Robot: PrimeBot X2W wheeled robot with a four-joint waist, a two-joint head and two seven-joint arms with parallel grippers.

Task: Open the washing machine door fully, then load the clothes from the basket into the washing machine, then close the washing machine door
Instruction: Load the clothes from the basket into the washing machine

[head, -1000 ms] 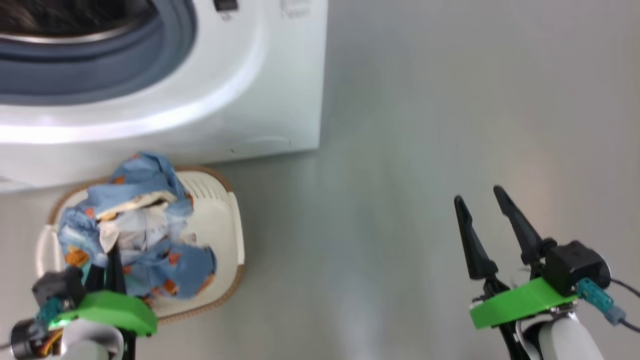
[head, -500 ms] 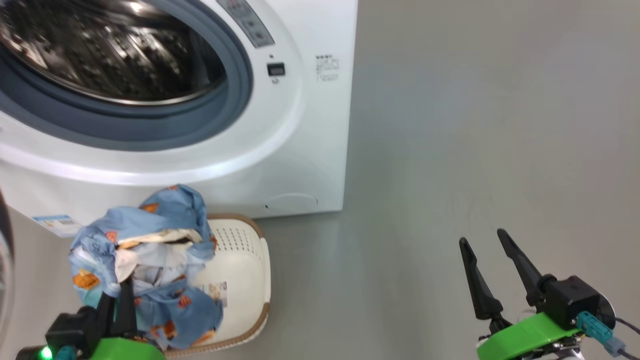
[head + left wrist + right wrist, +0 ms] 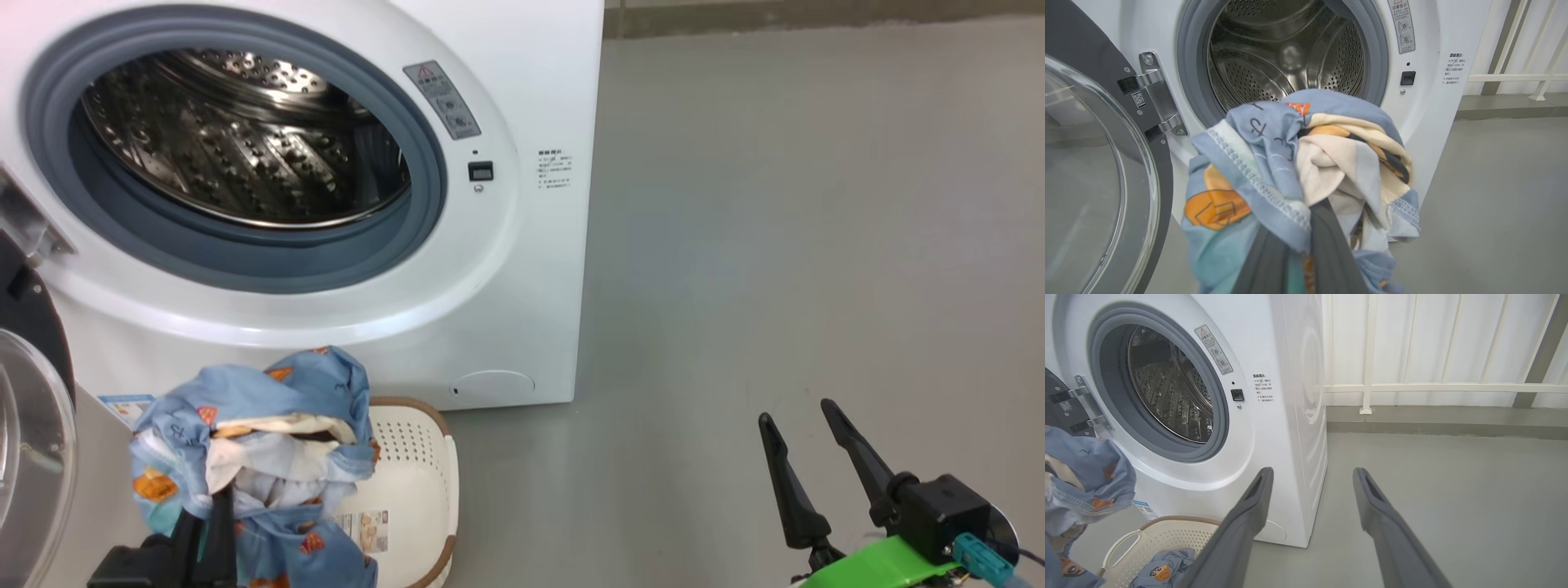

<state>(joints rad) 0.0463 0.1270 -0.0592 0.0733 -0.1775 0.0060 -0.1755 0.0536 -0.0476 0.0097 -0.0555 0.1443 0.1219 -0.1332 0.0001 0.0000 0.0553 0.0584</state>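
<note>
Left claw [image 3: 208, 518] first: its two long dark fingers are pressed together on a crumpled bundle of light blue clothes [image 3: 245, 433] printed with orange-brown cartoon figures, with cream fabric showing in the folds. The bundle hangs over the left end of a small cream-white perforated plastic basket [image 3: 412, 465] with a brown woven-look rim. Can't tell whether the lowest folds touch it. In the right wrist view a second small blue garment [image 3: 1163, 569] lies in the bottom of the basket. The right claw [image 3: 796, 412] is well apart on the other side, fingers spread wide with nothing between them, over bare floor.

Just behind the basket is the white boxy front-loading washing machine [image 3: 522, 269]. It has a thick grey rubber gasket [image 3: 424, 220], a shiny perforated steel drum [image 3: 245, 155], a small round flap [image 3: 494, 382] low on the front and a blue sticker [image 3: 122, 406] near the bottom corner. The big round glossy black door [image 3: 28, 318], with its clear domed glass, is swung open at the left on a metal hinge [image 3: 1155, 94].

The floor [image 3: 775, 245] is smooth matte grey. Behind the machine there's a white railing [image 3: 1412, 388] of thin upright bars against a pale wall, with a grey kerb along the base.
</note>
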